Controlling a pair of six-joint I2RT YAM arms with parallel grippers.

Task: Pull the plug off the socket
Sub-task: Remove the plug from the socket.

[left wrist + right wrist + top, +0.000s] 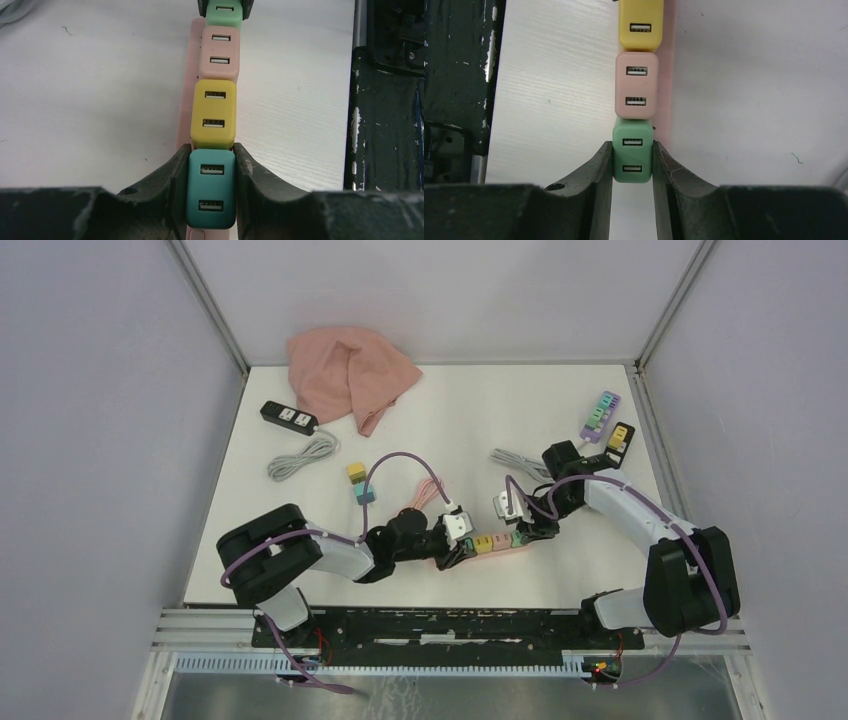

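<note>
Clamped: my left gripper (211, 156) on teal plastic plug (211, 192), right gripper (632, 148) on mint-green plug (633, 164), neither yet pulled from pink socket strip (184, 100)

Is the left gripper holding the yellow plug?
No, the left gripper is shut on the teal plug; the yellow plug is the next one along.

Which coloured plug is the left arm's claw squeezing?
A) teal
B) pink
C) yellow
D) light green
A: in the left wrist view the left gripper is shut on the teal plug, with a finger pressed against each side; the yellow plug sits just beyond its tips.
</note>
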